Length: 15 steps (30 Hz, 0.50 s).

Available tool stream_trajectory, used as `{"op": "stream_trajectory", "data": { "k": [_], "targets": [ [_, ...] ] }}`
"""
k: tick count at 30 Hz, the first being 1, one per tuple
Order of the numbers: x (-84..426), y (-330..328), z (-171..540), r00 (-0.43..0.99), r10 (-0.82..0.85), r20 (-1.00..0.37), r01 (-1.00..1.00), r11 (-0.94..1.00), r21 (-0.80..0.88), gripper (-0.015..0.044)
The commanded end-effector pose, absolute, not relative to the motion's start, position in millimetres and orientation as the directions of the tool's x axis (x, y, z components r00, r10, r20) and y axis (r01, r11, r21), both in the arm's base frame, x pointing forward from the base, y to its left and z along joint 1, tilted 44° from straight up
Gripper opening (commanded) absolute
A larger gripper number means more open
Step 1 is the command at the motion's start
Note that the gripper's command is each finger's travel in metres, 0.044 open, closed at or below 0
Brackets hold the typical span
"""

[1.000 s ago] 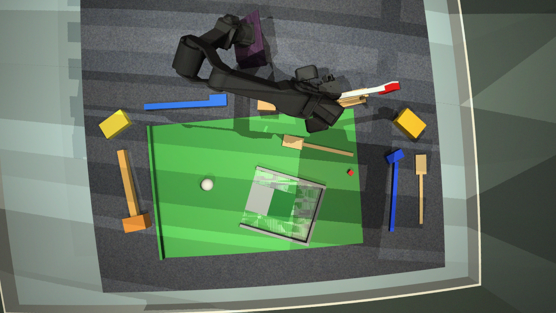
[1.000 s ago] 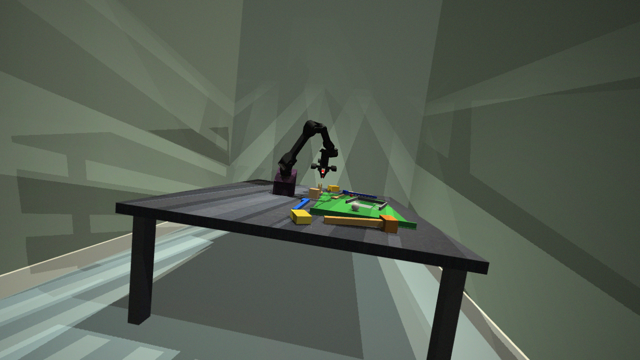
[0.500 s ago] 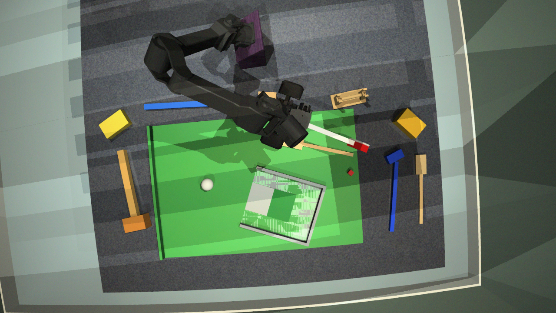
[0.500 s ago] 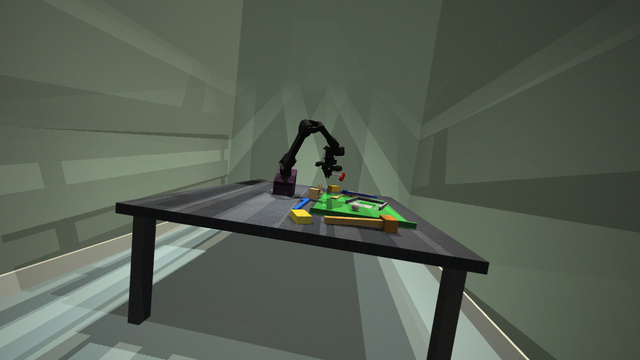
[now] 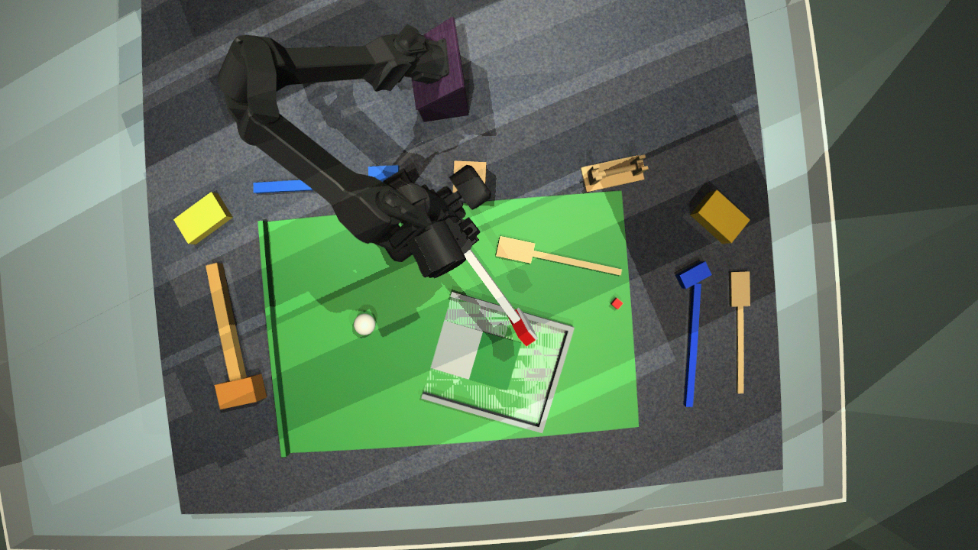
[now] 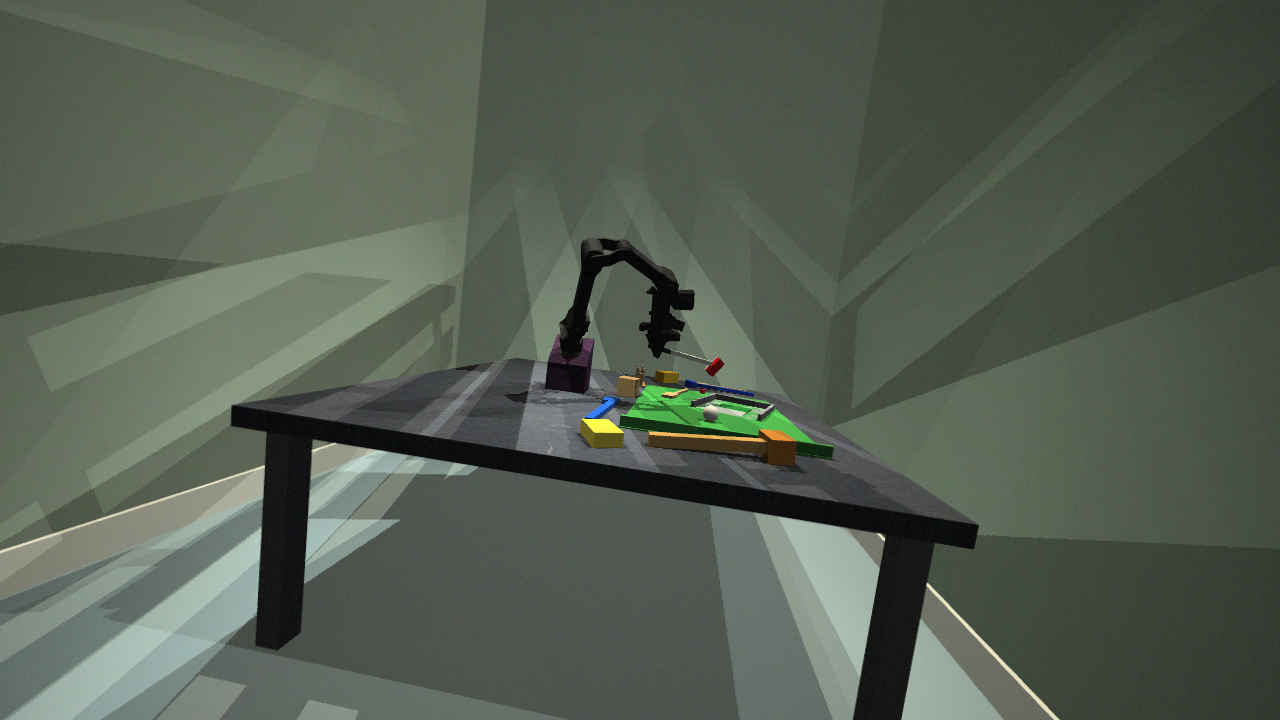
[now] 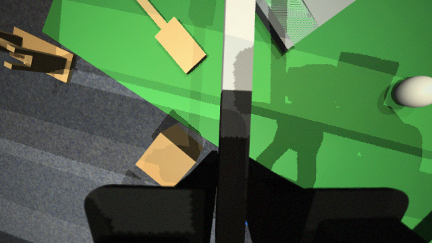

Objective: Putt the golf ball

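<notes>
While the arm hangs over the green mat [image 5: 328,403], the one walled thing out here is the raised green [image 5: 497,359], a grey-rimmed square frame sitting on the mat, with a flat green patch and a pale grey ramp face inside it; no ball in there. The golf ball [image 5: 364,324], a smooth white sphere, sits on the mat well to the side of the frame, and in the wrist view it shows at the right edge [image 7: 414,91].

Shapes all around are blocky and flat-coloured: a yellow block [image 5: 202,217] and an ochre block [image 5: 720,215] on the speckled dark table [image 5: 478,478], an orange-headed wooden mallet [image 5: 228,338] beside the mat, a long blue putter [image 5: 693,331], a slim tan paddle [image 5: 739,321] next to it, another tan paddle [image 5: 550,255] lying on the mat, a tiny red cube [image 5: 616,302], and a tan wooden stand [image 5: 613,173] beyond the mat's far edge.

Now the gripper [image 5: 459,251]: jaws pinched nearly shut on the red putter [image 5: 502,302], clamped on the dark grip end of its square white shaft. From outside, the club is carried clear above the table, slanting down to its red head [image 6: 713,366], which from above sits over the frame's far side.
</notes>
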State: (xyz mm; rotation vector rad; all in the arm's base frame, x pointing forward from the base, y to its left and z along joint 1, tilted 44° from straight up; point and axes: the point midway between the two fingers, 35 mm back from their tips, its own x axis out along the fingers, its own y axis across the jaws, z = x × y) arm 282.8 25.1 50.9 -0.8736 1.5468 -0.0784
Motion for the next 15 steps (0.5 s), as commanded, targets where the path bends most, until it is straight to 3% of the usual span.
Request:
{"op": "stream_trajectory", "data": {
  "k": [1,15],
  "targets": [
    [280,8,68,0.089,-0.577,-0.812,-0.349,0.745,-0.568,0.0000],
    [251,-60,131,0.069,-0.658,-0.750,0.194,0.746,-0.637,0.0000]
  ]
}}
